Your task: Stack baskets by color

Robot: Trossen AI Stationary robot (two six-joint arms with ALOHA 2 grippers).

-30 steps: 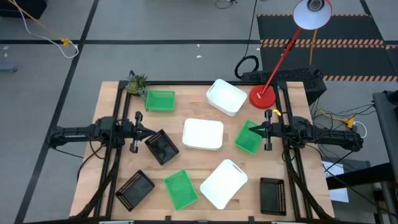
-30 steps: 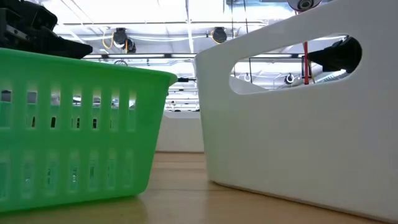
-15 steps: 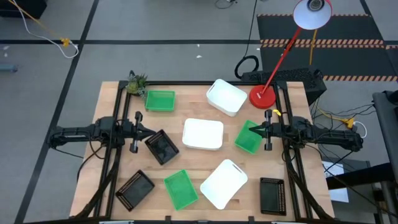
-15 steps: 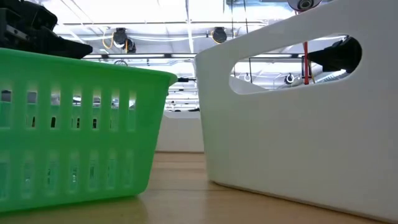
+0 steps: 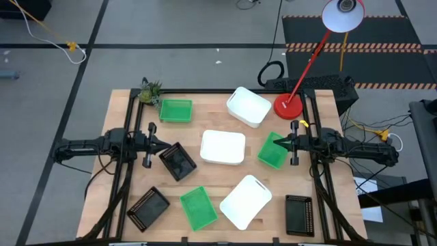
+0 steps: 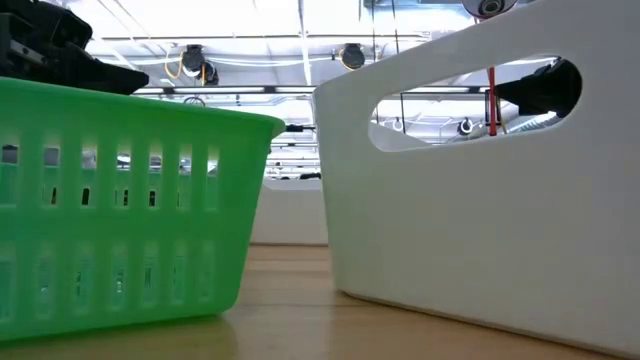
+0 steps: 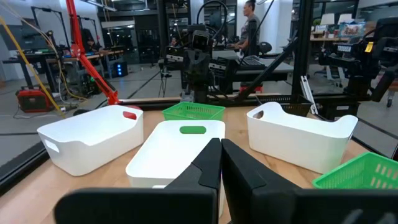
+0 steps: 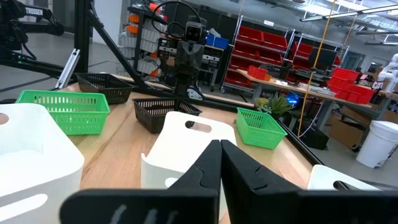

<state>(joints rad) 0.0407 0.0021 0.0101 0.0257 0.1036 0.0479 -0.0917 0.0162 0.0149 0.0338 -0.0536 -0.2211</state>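
baskets lie scattered singly over the bench (image 5: 123, 119), none stacked yet: three white, three green, three black mesh. the left gripper (image 5: 158, 144) hangs at the left-middle of the bench with its fingers clenched on nothing. the nearest thing to it is a black mesh basket (image 5: 178, 162), just beside the fingertips and a little toward the front edge; its long axis runs diagonally, so the wrist would likely need a turn to take a long rim. a second black mesh basket (image 5: 147, 207) sits nearer the front left corner, also diagonal, and the third black mesh basket (image 5: 298, 214) lies well apart at the front right, its long axis running front to back. so i judge the left arm is the better placed for the black pair.

the right gripper (image 5: 281, 143) hovers at the right-middle, fingers likewise clenched and empty, with its tips over the near edge of a green basket (image 5: 273, 152) that is tilted on a diagonal. the other green baskets lie at the back left (image 5: 175, 110), long axis across the bench, and front centre (image 5: 199, 208). a white basket (image 5: 223, 147) sits between the two grippers, long axis across the bench, with the other white ones at the back (image 5: 248, 106) and front (image 5: 246, 201).
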